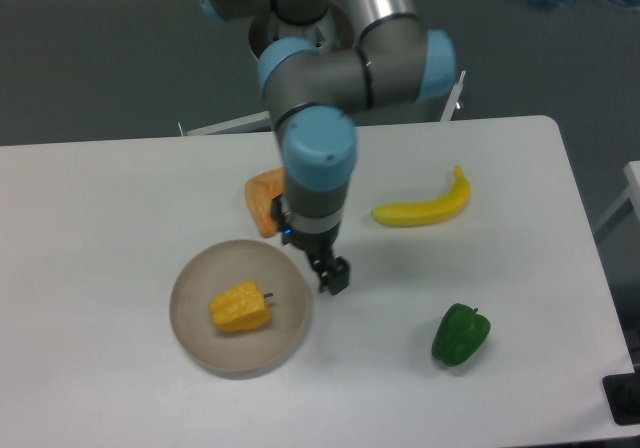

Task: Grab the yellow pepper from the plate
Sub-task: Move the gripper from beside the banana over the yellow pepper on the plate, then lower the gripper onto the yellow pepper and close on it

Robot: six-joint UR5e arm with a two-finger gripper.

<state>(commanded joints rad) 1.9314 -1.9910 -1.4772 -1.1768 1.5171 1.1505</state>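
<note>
While the yellow pepper (240, 307) lies on its side near the middle of the plate (192, 320), the gripper (331, 274) hangs just beyond the plate's right rim, above the white table (90, 218) and holding nothing. From this angle its fingers overlap into one dark shape, so whether they stand apart or together cannot be told. The wrist points straight down, which looks like a top-down approach that has to carry a little further left before descending.

The pepper is blocky and yellow-orange, with ribbed lobes and a short dark stem pointing right, toward the gripper. Well apart on the table are a banana (425, 206), a green pepper (460, 334), and an orange wedge (263, 198) partly hidden behind the arm.
</note>
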